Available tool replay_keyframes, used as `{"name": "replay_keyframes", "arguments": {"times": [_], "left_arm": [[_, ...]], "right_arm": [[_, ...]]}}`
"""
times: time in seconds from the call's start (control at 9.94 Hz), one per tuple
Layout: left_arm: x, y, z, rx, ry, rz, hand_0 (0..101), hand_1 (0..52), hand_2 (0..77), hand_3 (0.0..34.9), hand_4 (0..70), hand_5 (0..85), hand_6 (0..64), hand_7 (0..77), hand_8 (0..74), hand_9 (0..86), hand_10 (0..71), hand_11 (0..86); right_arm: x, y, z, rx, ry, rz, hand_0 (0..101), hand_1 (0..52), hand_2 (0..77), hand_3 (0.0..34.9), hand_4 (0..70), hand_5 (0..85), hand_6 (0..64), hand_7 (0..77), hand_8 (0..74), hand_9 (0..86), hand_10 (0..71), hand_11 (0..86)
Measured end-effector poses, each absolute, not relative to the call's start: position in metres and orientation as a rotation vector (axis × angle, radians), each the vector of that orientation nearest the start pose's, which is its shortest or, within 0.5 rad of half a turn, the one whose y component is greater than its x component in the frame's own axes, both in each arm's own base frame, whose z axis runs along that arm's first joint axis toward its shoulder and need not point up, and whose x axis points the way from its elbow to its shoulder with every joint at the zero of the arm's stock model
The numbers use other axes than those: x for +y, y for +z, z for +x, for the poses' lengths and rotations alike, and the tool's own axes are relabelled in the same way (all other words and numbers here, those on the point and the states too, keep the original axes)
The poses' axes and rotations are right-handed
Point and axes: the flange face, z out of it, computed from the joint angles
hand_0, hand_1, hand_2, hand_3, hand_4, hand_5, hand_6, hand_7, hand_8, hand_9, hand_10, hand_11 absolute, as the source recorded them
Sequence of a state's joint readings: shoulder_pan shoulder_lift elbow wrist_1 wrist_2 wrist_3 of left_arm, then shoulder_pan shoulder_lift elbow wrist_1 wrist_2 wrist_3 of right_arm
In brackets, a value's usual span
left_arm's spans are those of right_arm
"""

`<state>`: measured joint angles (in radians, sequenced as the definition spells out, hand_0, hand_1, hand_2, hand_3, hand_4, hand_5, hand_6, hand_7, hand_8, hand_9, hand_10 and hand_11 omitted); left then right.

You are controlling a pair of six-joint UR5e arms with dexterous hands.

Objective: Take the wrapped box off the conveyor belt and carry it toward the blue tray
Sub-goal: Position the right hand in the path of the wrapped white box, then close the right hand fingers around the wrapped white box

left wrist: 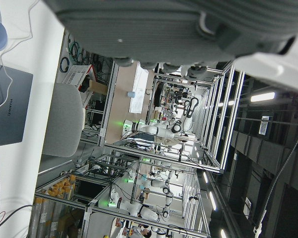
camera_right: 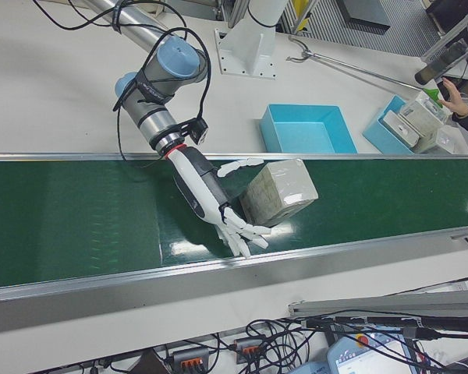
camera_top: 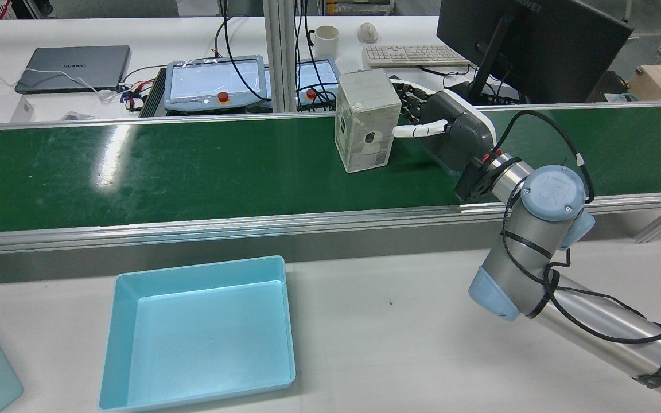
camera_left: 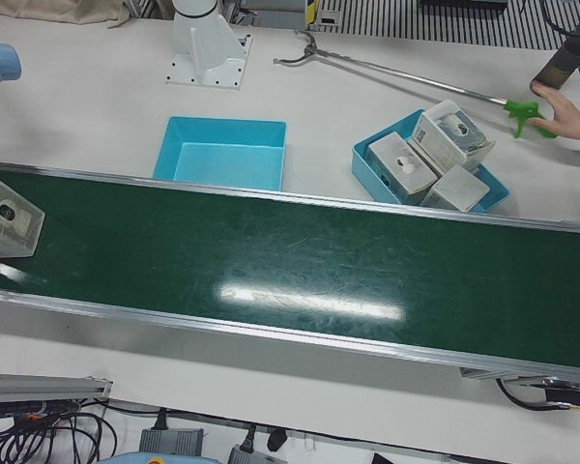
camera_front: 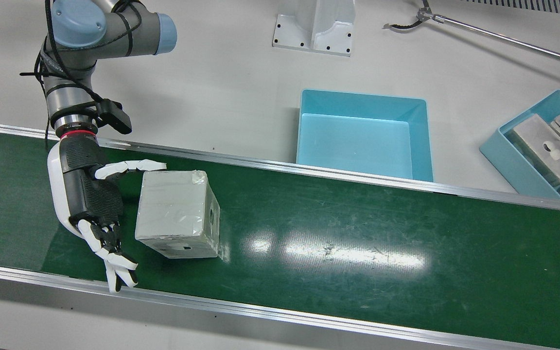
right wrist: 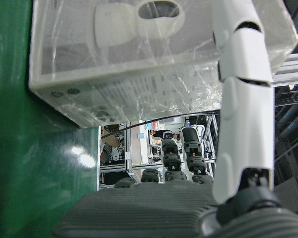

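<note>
Green conveyor belt crosses white worktop. Wrapped box stands on belt, not lifted. Right hand just beside it, fingers spread — thumb lies along box's edge, touching; rest splay past it, nothing gripped. Rear view shows blue tray empty on worktop, well apart from box. Left hand seen only in own camera — finger spread cannot tell. Left-front view shows second tray holding boxes.
</note>
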<state>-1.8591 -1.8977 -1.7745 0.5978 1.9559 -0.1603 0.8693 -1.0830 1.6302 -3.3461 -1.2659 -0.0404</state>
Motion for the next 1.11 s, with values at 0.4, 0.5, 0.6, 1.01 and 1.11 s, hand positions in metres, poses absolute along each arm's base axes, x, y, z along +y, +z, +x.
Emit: {"name": "replay_keyframes", "arguments": {"times": [0.4,0.5,0.6,1.01,1.11], "left_arm": [[-0.510,0.472,-0.251,2.174,-2.335,-0.310,0,0.0,1.1,0.0,0.0,1.1,0.5,0.5,0.5,0.0,0.5,0.5],[-0.510,0.472,-0.251,2.174,-2.335,-0.310,0,0.0,0.5,0.0,0.0,1.1,0.5,0.5,0.5,0.0,0.5,0.5],[-0.510,0.472,-0.251,2.174,-2.335,-0.310,0,0.0,0.5,0.0,0.0,1.1,0.5,0.5,0.5,0.0,0.5,0.5],[-0.510,0.472,-0.251,2.174,-2.335,-0.310,0,0.0,1.1,0.0,0.0,1.1,0.5,0.5,0.5,0.5,0.5,0.5],[-0.510,0.472,-0.251,2.174,-2.335,-0.310,0,0.0,1.1,0.0,0.0,1.1,0.5,0.5,0.5,0.5,0.5,0.5]], "right_arm": [[-0.606,0.398,-0.304,2.645,-1.930,0.603,48,17.5,15.8,0.1,12.0,20.2,4.9,4.9,0.5,3.8,0.0,0.5],[-0.606,0.399,-0.305,2.644,-1.935,0.603,48,17.5,15.8,0.1,12.0,20.2,4.9,4.9,0.5,3.8,0.0,0.5],[-0.606,0.400,-0.306,2.643,-1.939,0.603,48,17.5,15.8,0.1,12.0,20.2,4.9,4.9,0.5,3.3,0.0,0.5],[-0.606,0.389,-0.305,2.630,-1.977,0.592,55,19.1,30.5,0.0,16.4,43.6,24.5,28.4,19.1,21.8,5.4,1.1],[-0.607,0.378,-0.303,2.630,-1.979,0.590,55,19.1,30.5,0.0,16.4,43.6,24.5,28.4,19.1,21.8,5.4,1.1]]}}
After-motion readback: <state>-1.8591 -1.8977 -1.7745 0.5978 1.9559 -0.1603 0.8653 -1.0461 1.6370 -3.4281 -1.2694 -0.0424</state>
